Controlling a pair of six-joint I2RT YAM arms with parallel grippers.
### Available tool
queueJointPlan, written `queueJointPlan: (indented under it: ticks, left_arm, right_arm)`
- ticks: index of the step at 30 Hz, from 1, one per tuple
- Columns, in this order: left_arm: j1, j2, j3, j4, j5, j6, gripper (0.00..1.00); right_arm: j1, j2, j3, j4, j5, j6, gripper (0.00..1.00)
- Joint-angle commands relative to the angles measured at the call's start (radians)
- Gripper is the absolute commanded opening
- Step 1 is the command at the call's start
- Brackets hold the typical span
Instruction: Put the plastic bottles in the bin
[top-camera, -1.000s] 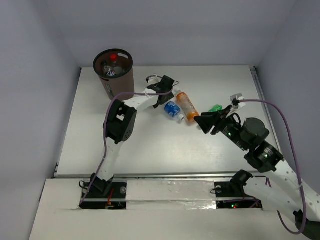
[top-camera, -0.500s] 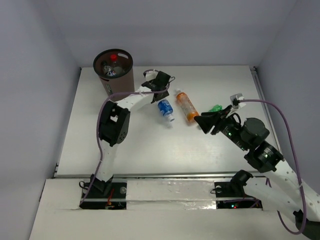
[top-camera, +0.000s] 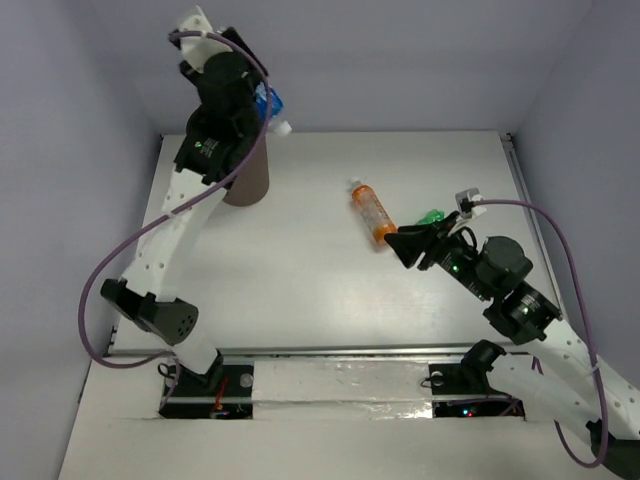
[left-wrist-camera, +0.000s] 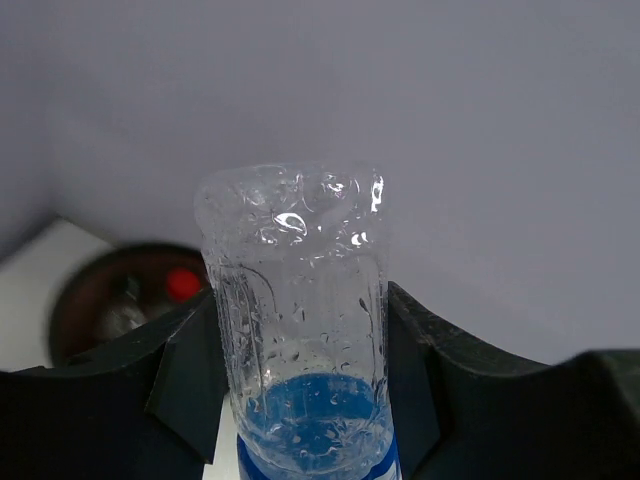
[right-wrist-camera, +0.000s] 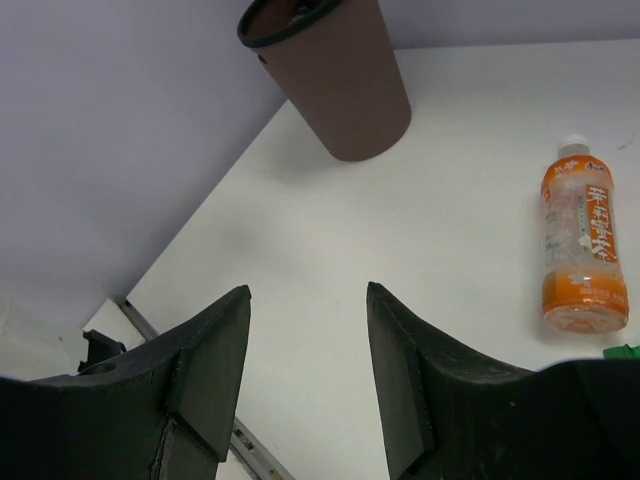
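White table (top-camera: 300, 290) spreads out under plain grey walls. My left gripper (left-wrist-camera: 300, 372) is raised high at the far left corner, clamped on the blue-labelled bottle (left-wrist-camera: 300, 290) close by the brown bin (left-wrist-camera: 100, 320), where a red cap (left-wrist-camera: 182, 284) shows inside. My right gripper (right-wrist-camera: 307, 300) hangs low over the table with its jaws apart and nothing between them. The orange bottle (right-wrist-camera: 583, 250) lies on its side near it, and the green bottle (top-camera: 431, 217) lies just beside that.

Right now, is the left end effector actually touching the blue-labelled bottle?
Touching. The left wrist view shows the left end effector with both fingers pressed against the sides of the blue-labelled bottle, no gap on either side.
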Motion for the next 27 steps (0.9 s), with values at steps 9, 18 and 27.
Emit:
queueJointPlan:
  ticks: [9,18,27]
  left_arm:
    - [0.188,0.096,-0.066,0.511,-0.362,0.559,0.30]
    - [0.218,0.271,0.078,0.637,-0.375,0.676,0.30]
    - [0.228,0.368,0.012,0.856,-0.369,0.811,0.31]
  right_arm:
    - [0.003,-0.059,-0.014,0.116,-0.088,0.021,0.56]
    - [0.003,-0.088,-0.064,0.132,-0.131,0.041,0.56]
    - [0.003,-0.092,-0.114,0.192,-0.145,0.047,0.56]
